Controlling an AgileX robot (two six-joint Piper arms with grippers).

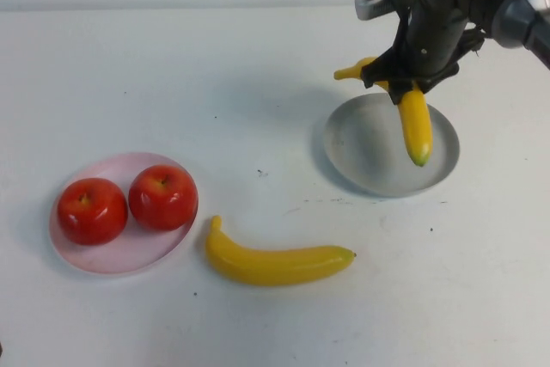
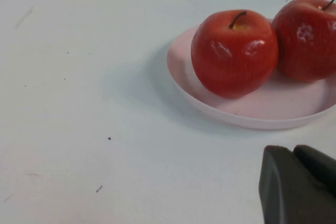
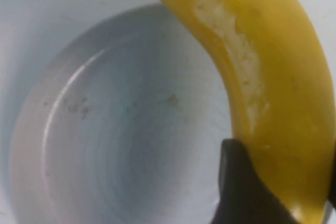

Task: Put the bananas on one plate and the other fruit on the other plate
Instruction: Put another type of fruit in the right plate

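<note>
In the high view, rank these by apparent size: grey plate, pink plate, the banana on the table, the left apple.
1. Round pale pink plate and round grey plate: look alike, unranked.
2. Glossy yellow banana lying on the table: equally long, far slimmer.
3. Shiny red left apple.

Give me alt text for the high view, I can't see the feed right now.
The right gripper holds one banana in the air over the grey plate at the table's right rear. The second banana lies on the table beside the pink plate, which carries two red apples. The left gripper is out of this view.
</note>
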